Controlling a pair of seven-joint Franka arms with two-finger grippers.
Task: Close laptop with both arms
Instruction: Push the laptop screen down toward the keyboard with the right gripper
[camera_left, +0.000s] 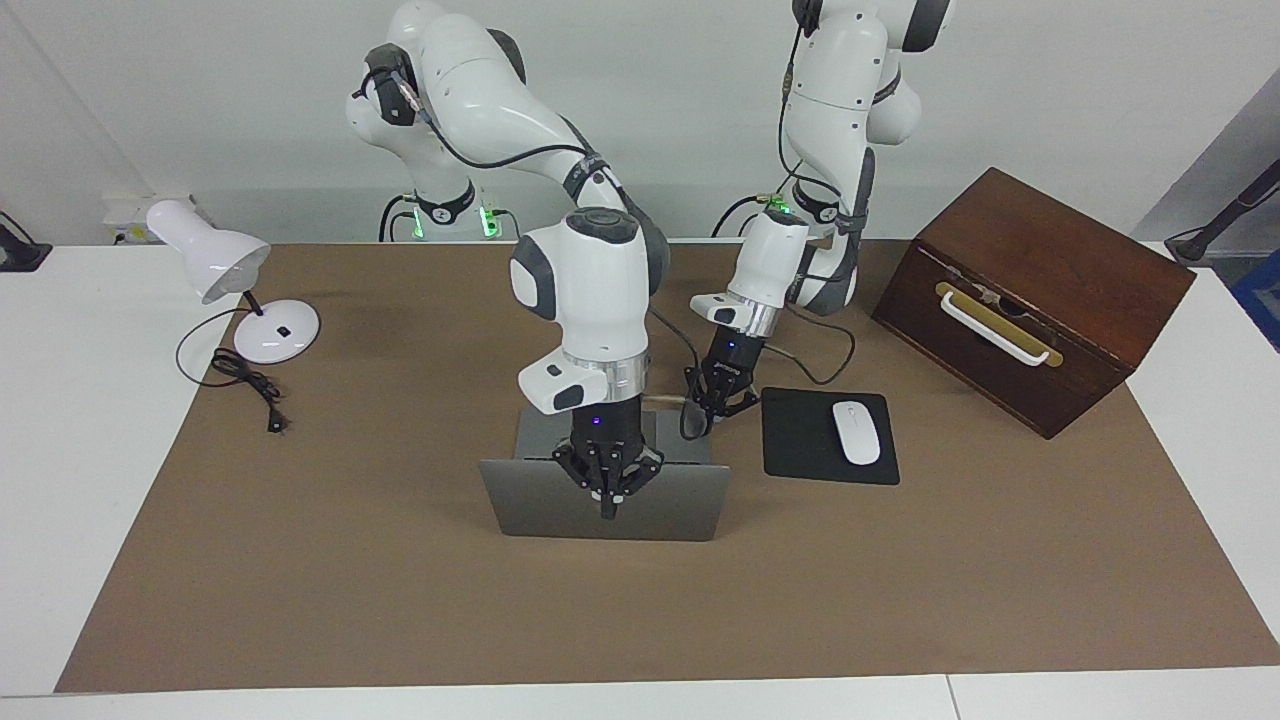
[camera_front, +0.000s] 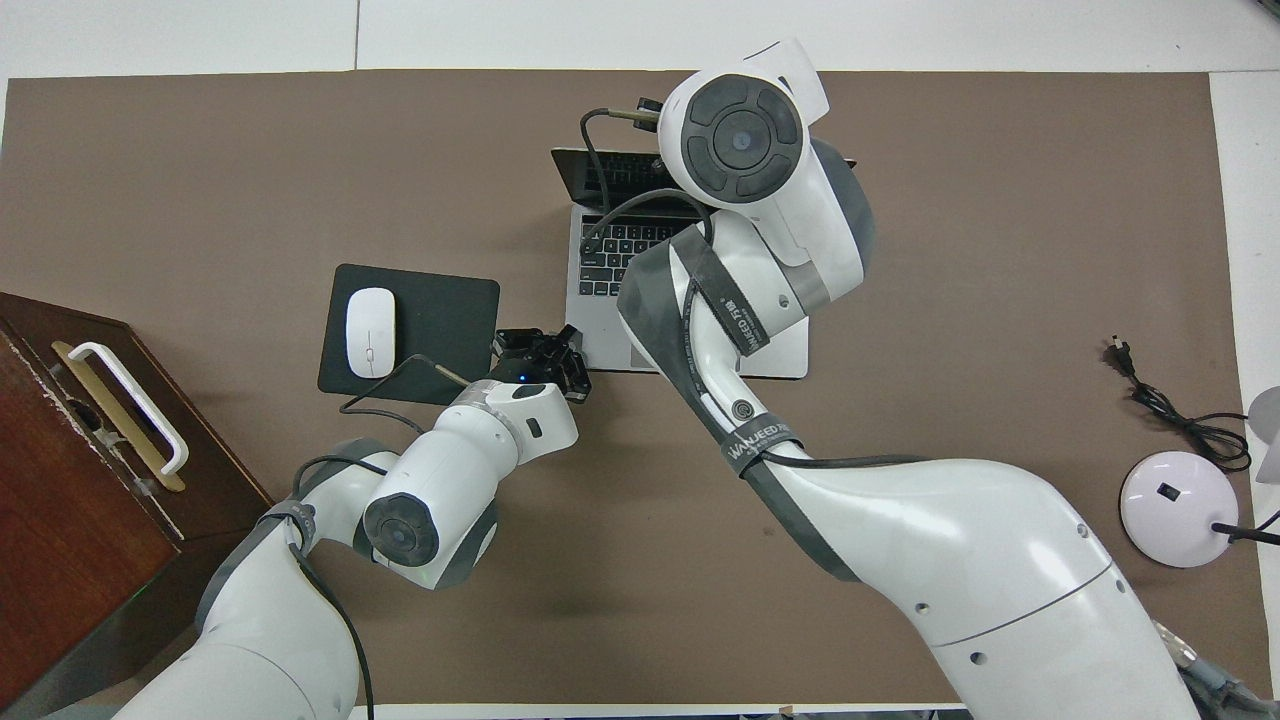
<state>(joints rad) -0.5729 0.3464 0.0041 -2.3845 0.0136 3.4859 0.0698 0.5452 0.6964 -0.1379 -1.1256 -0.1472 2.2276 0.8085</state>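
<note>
Right tool perhaps touching laptop lid; trackpad hidden under arm

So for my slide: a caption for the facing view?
Right gripper shut against open laptop lid; left gripper shut at its corner.
</note>
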